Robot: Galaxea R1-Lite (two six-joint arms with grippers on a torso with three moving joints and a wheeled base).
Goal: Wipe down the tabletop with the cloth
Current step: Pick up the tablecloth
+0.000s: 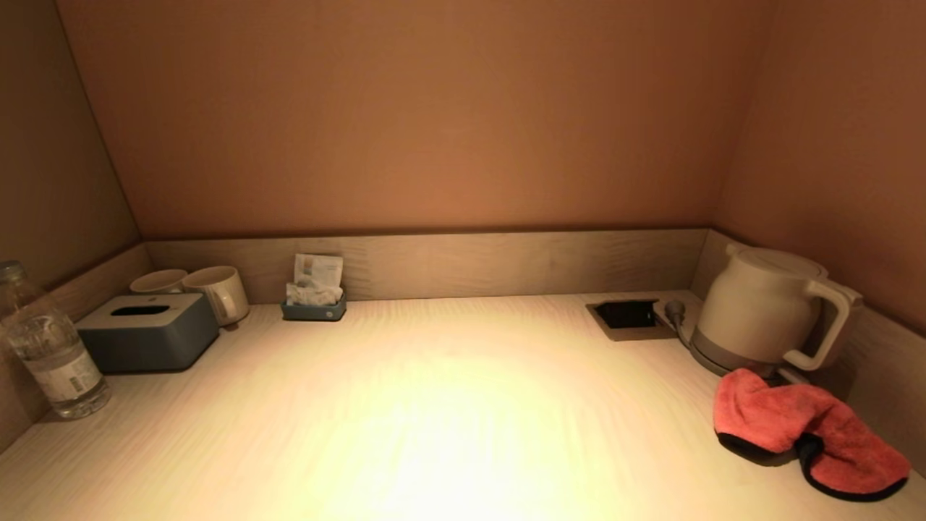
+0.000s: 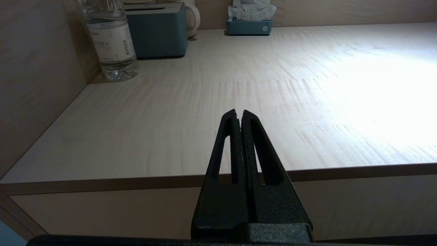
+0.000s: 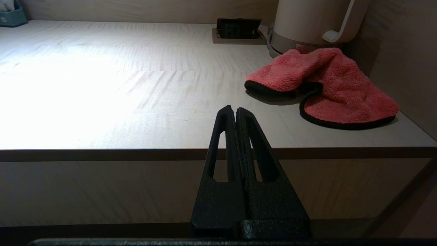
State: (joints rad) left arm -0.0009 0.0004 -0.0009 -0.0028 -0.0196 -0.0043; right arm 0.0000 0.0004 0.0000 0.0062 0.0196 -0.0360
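A crumpled red cloth (image 1: 803, 430) with a black hem lies on the light wooden tabletop (image 1: 434, 405) at the front right, just before the kettle. It also shows in the right wrist view (image 3: 327, 85). My right gripper (image 3: 236, 109) is shut and empty, held off the table's front edge, short of the cloth and to its left. My left gripper (image 2: 239, 112) is shut and empty, held off the front edge on the table's left side. Neither gripper shows in the head view.
A white kettle (image 1: 767, 311) stands at the back right beside a recessed socket (image 1: 629, 317). At the left are a water bottle (image 1: 51, 347), a grey tissue box (image 1: 148, 331), two mugs (image 1: 217, 289) and a small blue sachet tray (image 1: 313, 297). Walls close in three sides.
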